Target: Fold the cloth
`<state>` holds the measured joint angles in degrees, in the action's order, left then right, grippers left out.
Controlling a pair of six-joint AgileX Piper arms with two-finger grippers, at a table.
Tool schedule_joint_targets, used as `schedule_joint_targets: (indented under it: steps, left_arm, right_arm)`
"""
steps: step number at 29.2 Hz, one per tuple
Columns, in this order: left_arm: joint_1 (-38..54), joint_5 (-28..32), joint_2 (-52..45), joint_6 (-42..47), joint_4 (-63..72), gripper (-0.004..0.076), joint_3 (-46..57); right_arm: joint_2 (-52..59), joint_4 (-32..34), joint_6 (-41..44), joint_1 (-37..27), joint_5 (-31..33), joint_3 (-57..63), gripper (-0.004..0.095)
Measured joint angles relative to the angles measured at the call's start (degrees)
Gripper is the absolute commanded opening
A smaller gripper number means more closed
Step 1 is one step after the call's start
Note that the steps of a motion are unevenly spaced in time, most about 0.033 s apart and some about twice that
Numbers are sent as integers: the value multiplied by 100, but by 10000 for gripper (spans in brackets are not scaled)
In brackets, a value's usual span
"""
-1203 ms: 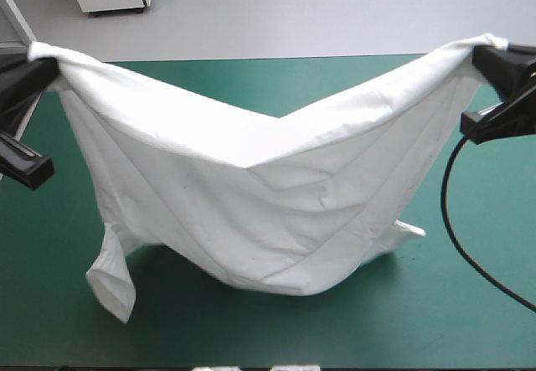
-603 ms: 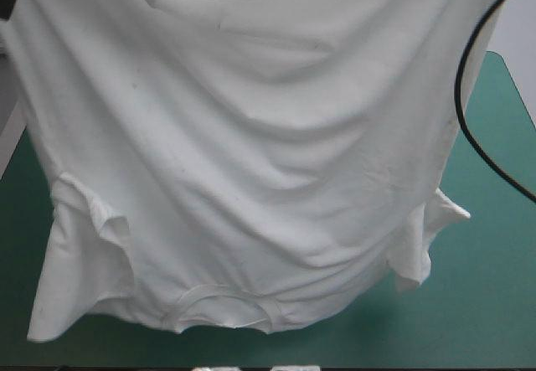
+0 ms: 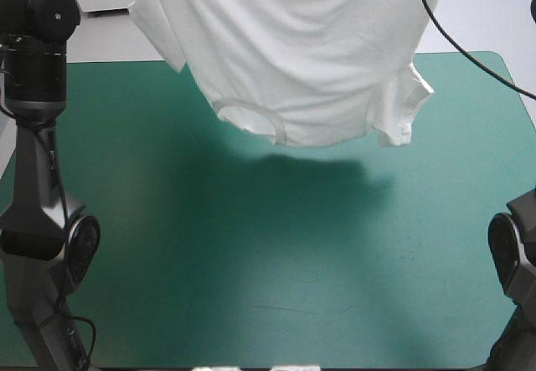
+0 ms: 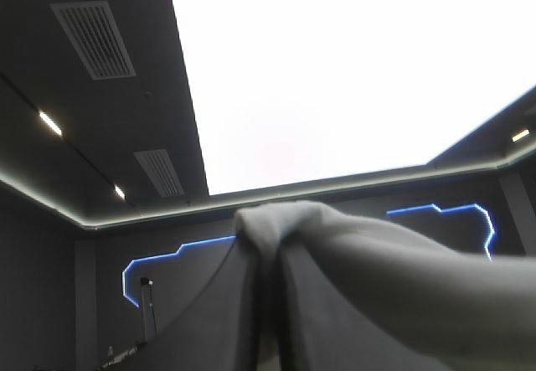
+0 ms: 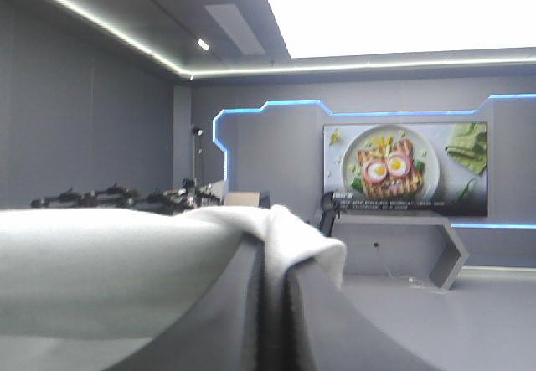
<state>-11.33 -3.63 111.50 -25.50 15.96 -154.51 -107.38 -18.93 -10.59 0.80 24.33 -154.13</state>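
Overhead, the white T-shirt (image 3: 301,44) hangs in the air above the far half of the table (image 3: 251,304), clear of the teal-green cover. It hangs upside down: the collar (image 3: 249,118) is the lowest part, and one short sleeve (image 3: 400,107) dangles toward the right side. Its dark shadow (image 3: 310,178) falls on the cover below.

You cannot see either gripper from above; both are out of the top of that view. From the wrists, the left gripper (image 4: 266,258) has its black fingers pressed together on a small bunch of shirt fabric, and the right gripper (image 5: 272,279) pinches a similar bunch, with the cloth running off to one side.

Your main risk, I judge, is the grip. Each side holds only a small tuft, so a quick swing or a sharp pull apart could tug the fabric free and drop the shirt in a heap.

If you lower one side ahead of the other, the collar may touch first and roll under, leaving creases. Letting the cloth sag between the arms could make it land doubled over.
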Motion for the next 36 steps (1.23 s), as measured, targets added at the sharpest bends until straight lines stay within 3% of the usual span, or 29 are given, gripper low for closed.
schedule_joint_targets:
  steps: [1,4,9,12,21,29,36]
  left_arm:
    - [114,80,354,20,122,-9,-441]
    - [253,170,713,39,319,-9,-767]
    - [466,-115,1224,46,688,-9,-819]
    - [571,-888,1646,50,835,-9,-820]
    - [621,-3391,2178,185,815,-9,-749]
    - [638,-5424,2225,922,339,-9,-742]
    - [650,-6766,2259,1324,-49,-9,-741]
  right_arm:
    - [-269,-47,0,-86,-419,-118,-17]
    - [-570,-93,0,-199,-823,-190,-17]
    - [-1110,-123,0,-268,-1054,-214,-17]
    - [-1569,-123,-51,-268,-842,-214,-17]
    - [-2333,-64,-591,-268,1030,158,-17]
    - [-2224,-157,-968,-268,1637,936,-17]
    - [-1644,-309,-1282,-284,1847,2289,-17]
